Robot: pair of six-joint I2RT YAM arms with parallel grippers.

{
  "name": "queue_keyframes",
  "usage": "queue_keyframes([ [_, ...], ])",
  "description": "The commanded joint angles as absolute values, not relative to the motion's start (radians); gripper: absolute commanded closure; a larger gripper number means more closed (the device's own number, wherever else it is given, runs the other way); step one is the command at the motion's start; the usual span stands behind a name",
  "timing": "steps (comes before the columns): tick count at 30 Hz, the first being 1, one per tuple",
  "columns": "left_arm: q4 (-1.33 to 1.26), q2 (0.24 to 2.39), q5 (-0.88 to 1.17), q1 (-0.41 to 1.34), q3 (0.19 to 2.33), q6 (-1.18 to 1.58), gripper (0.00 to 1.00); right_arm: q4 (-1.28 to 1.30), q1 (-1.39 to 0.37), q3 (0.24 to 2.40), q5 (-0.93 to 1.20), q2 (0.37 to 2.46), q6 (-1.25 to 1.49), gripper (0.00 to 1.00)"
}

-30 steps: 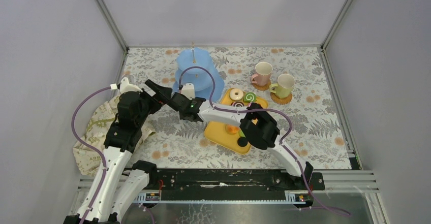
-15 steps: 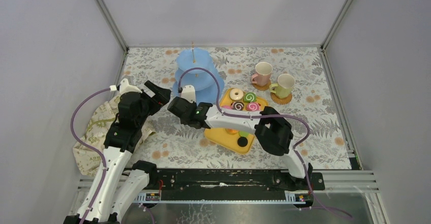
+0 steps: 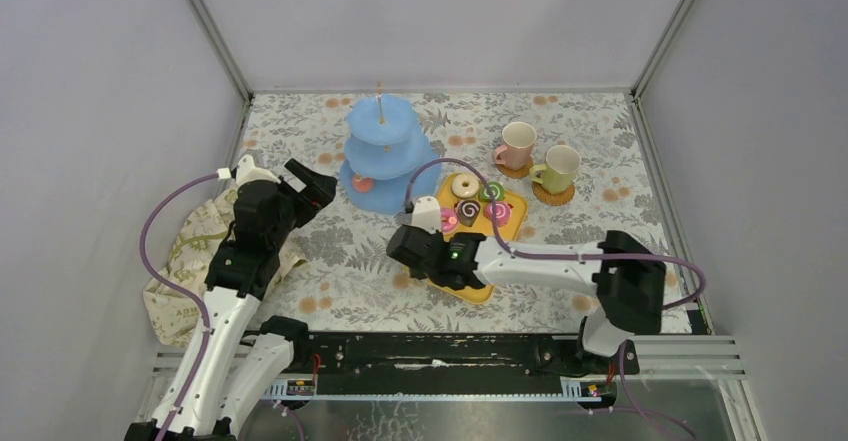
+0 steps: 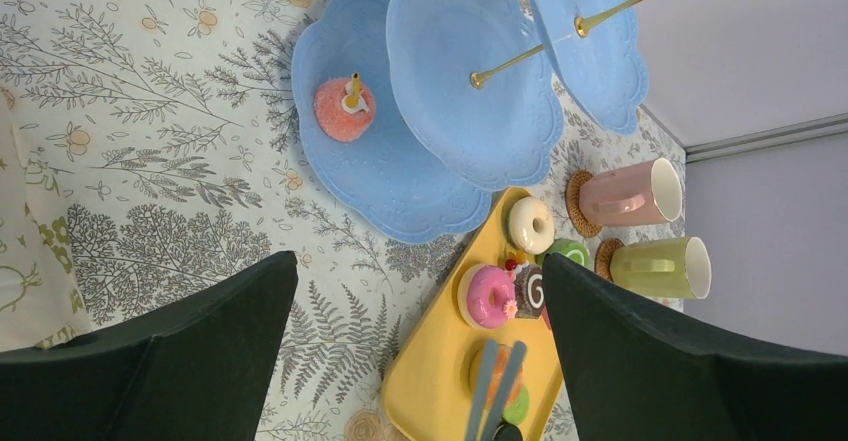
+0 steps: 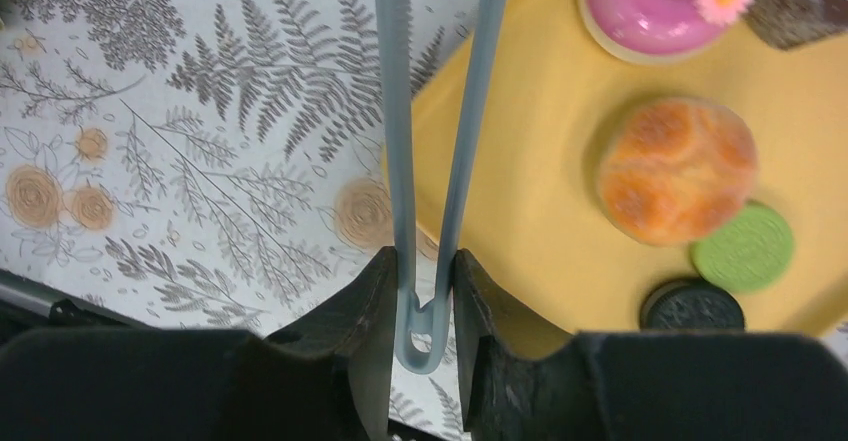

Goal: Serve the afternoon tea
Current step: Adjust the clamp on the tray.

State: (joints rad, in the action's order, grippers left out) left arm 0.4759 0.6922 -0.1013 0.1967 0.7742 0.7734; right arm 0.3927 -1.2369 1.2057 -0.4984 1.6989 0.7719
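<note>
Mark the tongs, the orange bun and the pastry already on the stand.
tongs [image 5: 395, 111]: right wrist view, left blade, midway.
orange bun [image 5: 677, 169]: right wrist view, top centre.
pastry [image 4: 343, 109]: left wrist view, its pink body.

A robot lab's test booth. Plain grey panels [image 3: 100, 91] in metal framing [image 3: 210, 26] enclose a floral-covered table [image 3: 620, 221].

You have nine toy pastries [image 4: 488, 294]: eight on the one yellow tray [image 5: 540, 111], one on the single three-tier stand [image 4: 450, 61]. Count one pink mug [image 3: 517, 144], one pale green mug [image 3: 560, 168], two coasters [image 3: 553, 197], one pair of tongs [image 5: 395, 111] and one cloth [image 3: 185, 251].
</note>
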Motion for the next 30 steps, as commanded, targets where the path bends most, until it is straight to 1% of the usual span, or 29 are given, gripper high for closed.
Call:
queue_keyframes([
  [1, 0.434, 0.701, -0.088, 0.203, 0.786, 0.792, 0.00, 0.395, -1.239, 1.119, -0.496, 1.576, 0.823, 0.69],
  [10, 0.417, 0.721, -0.076, 0.203, 0.779, 0.794, 0.00, 0.366, -1.231, 1.029, -0.451, 1.595, 0.837, 0.65],
  [17, 0.410, 0.736, -0.072, 0.202, 0.781, 0.791, 0.00, 0.316, -1.193, 1.009, -0.403, 1.633, 0.818, 0.63],
  [30, 0.385, 0.767, -0.060, 0.202, 0.780, 0.789, 0.00, 0.289, -1.151, 1.021, -0.355, 1.712, 0.793, 0.54],
])
